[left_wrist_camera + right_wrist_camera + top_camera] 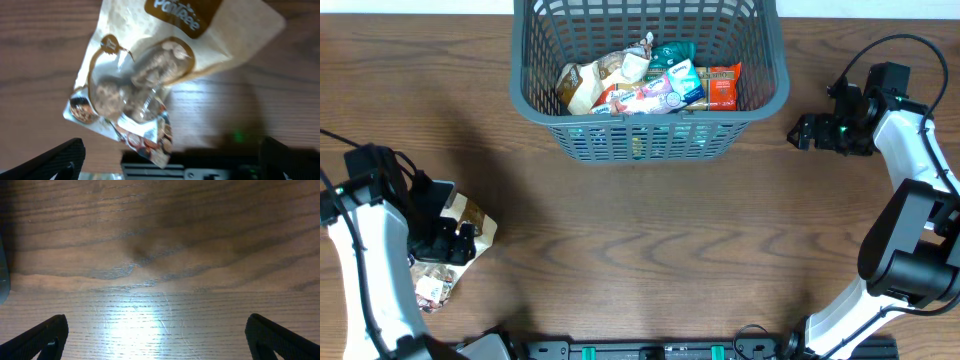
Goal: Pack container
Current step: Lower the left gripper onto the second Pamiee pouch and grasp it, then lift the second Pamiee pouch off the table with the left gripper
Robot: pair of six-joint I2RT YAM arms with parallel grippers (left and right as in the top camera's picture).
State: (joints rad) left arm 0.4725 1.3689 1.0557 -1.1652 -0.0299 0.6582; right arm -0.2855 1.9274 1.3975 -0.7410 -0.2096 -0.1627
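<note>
The wood table (650, 230) is bare across its middle. The container (523, 70) sits at the far edge, holding packets (650, 85). Near the left edge, the left tool (450, 243) gapes wide over a packet (150, 70), gripping nothing; by the right edge, the right tool (800, 132) is spread, empty.

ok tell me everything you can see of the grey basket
The basket is dark grey plastic, rectangular, with slotted lattice walls and a thick rim. It stands upright on the wooden table at the far middle, its far side cut off by the frame. Several food packets lie piled inside.
</note>
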